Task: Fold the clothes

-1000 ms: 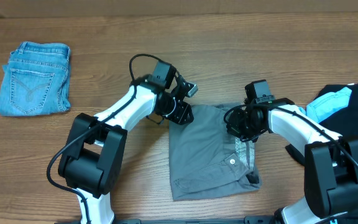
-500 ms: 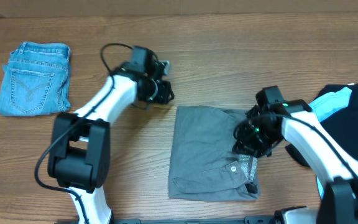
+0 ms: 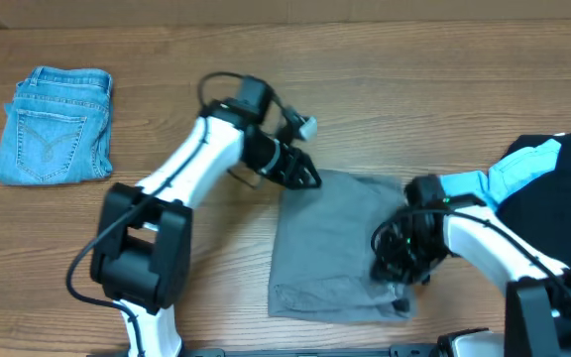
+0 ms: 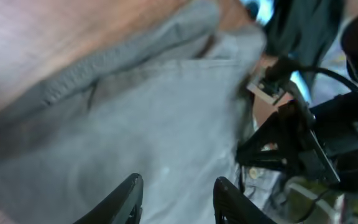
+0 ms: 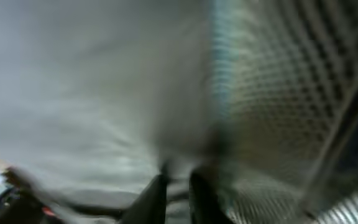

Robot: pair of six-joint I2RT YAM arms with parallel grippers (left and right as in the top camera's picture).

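The grey shorts [image 3: 330, 243] lie flat at the table's middle, and their grey cloth fills the left wrist view [image 4: 135, 124] and the right wrist view [image 5: 92, 81]. My left gripper [image 3: 307, 180] is open and empty, just over the shorts' far-left corner [image 4: 179, 200]. My right gripper [image 3: 399, 266] is low on the shorts' right edge by the pale mesh lining [image 5: 278, 93]. Its fingers [image 5: 178, 194] are nearly closed with grey cloth between them; the view is blurred.
Folded light-blue denim jeans [image 3: 55, 124] lie at the far left. A heap of black cloth [image 3: 563, 188] with a sky-blue garment [image 3: 518, 164] sits at the right edge, close to my right arm. The right arm shows in the left wrist view [image 4: 328, 143].
My left gripper swung back right, from off the cloth to the shorts' far-left corner. My right gripper moved toward the front along the shorts' right edge, now covering the lining.
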